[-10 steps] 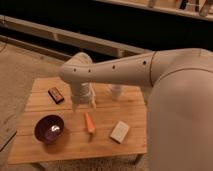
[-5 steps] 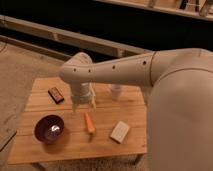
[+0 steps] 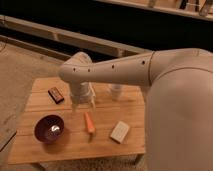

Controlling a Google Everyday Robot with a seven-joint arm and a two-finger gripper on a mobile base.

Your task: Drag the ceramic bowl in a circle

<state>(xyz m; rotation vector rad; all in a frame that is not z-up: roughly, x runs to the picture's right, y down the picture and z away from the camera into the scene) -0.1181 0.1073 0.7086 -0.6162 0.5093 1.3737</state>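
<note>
1. The robot's tool [image 3: 84, 102] hangs over the middle of the wooden surface [image 3: 100, 147], wrist pointing down. It is partly open, and nothing can be seen in its hold.
2. Just in front of the tool, toward the camera, lies an orange carrot [image 3: 89, 122], close to the tip but apparently not touching it.
3. The ceramic bowl [image 3: 49, 128] sits forward and to the left of the tool as seen, apart from it, near the surface's front left corner.
4. By the look of it, the task has not started. The tool has no contact with the bowl, so the reach to its rim and the whole circle are yet to come.
5. Farther out are a small dark bar [image 3: 56, 94] left of the tool, a pale block [image 3: 120, 131] to its front right and a white cup [image 3: 116, 91] behind it to the right.
</note>
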